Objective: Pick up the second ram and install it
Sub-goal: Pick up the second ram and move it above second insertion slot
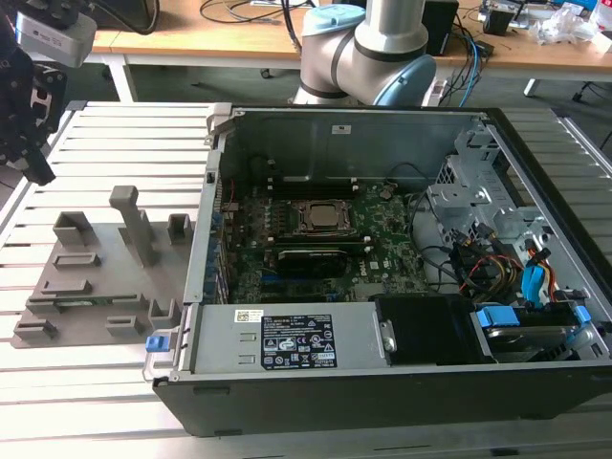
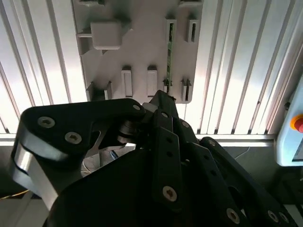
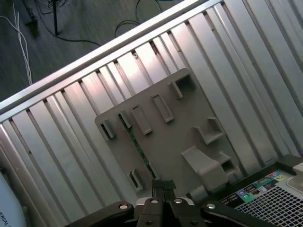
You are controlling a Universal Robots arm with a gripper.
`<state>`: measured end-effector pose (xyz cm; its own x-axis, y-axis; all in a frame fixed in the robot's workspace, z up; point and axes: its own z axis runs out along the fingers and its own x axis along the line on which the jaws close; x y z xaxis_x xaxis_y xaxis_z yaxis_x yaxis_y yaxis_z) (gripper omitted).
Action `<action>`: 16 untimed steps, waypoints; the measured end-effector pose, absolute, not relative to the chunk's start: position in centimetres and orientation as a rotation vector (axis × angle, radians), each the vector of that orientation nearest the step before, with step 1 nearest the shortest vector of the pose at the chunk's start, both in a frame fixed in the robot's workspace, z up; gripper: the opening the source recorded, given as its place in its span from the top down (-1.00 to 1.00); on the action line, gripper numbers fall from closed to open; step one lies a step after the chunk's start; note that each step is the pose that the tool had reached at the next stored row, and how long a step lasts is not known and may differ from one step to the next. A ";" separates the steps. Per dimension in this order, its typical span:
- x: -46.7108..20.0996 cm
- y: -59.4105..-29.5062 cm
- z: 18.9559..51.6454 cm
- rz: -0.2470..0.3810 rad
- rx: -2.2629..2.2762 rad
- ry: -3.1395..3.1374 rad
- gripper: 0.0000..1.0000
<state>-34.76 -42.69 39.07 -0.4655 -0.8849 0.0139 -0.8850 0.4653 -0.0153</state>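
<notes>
The second ram is a thin green stick standing on edge in a slot of the grey holder plate. In the second wrist view the ram runs between the small holder blocks. My black gripper hangs well above the plate, over the ram's near end, with its fingers pressed together and nothing between them. The exterior view has the gripper high at the far left, above the holder plate on the slatted table.
An open computer case lies to the exterior view's right of the holder, its motherboard exposed with black slot rails behind the processor socket. Cables and drive cages fill its right side. The arm's base stands behind the case.
</notes>
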 end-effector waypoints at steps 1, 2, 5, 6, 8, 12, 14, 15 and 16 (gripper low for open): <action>-34.8 -42.7 39.1 0.030 1.640 -2.673 0.79; -34.8 -42.7 39.1 0.029 1.657 -2.661 0.79; -34.8 -42.7 39.1 0.007 1.720 -2.631 0.79; -34.8 -42.7 39.1 0.003 1.730 -2.626 0.79; -34.8 -42.7 39.1 0.000 1.762 -2.606 0.79; -34.8 -42.7 39.1 0.000 1.897 -2.510 0.79; -34.8 -42.7 39.1 0.000 1.931 -2.484 0.79; -34.8 -42.7 39.1 0.000 1.947 -2.471 0.79; -34.8 -42.7 39.1 0.000 1.964 -2.457 0.79</action>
